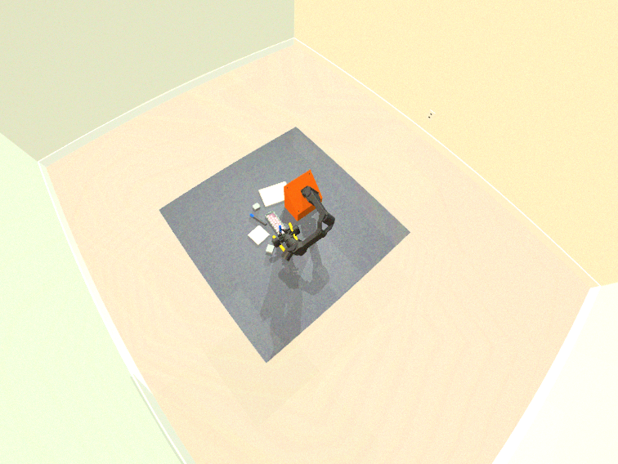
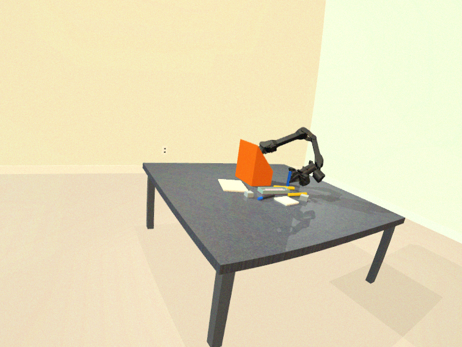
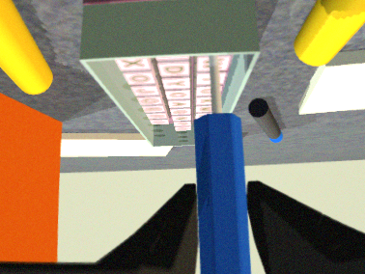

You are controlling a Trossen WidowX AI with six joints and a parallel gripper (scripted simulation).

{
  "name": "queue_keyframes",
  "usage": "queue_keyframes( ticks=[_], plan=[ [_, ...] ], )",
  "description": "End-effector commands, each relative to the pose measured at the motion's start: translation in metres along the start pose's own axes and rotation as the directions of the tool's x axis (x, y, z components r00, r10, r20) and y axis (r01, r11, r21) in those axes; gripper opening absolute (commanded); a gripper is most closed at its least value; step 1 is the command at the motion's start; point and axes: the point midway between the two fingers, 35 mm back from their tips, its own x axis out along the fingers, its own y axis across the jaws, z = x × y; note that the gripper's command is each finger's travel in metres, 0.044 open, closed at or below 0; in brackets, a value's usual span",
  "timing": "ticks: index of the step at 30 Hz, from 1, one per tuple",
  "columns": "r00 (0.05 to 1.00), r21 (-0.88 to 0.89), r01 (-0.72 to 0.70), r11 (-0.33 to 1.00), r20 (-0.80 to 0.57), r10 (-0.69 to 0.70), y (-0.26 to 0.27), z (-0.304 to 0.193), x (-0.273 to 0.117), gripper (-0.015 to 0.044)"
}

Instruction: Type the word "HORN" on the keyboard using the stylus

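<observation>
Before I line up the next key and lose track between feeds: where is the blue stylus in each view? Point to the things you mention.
Top: blue stylus [image 1: 279, 228] [image 2: 289, 178] [image 3: 221, 193] just below centre, left.
Exterior: right of centre, upright.
Wrist: bottom, right of centre, between the fingers.
Shared landmark: orange block [image 1: 300, 197] [image 2: 246, 164] [image 3: 26, 183].

Spare clutter on my screen

At wrist-view left I see an orange block [image 1: 301, 195] [image 2: 246, 164] [image 3: 29, 183]; upper right, a yellow rod [image 2: 297, 194] [image 3: 328, 34].

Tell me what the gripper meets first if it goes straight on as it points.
Probably the keyboard, touched first by the held stylus; exact depth is unclear.
</observation>
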Motion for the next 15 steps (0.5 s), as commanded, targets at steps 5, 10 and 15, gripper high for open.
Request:
queue_keyframes(
  ticks=[5, 10, 15],
  plan=[
    [1.0, 0.006, 0.0, 1.0, 0.005, 0.0, -0.0004, 0.0039, 0.0012, 0.0081],
    [1.0, 0.006, 0.0, 1.0, 0.005, 0.0, -0.0004, 0.0056, 0.0022, 0.0081],
    [1.0, 0.006, 0.0, 1.0, 0.005, 0.0, -0.0004, 0.0068, 0.0028, 0.0081]
  ],
)
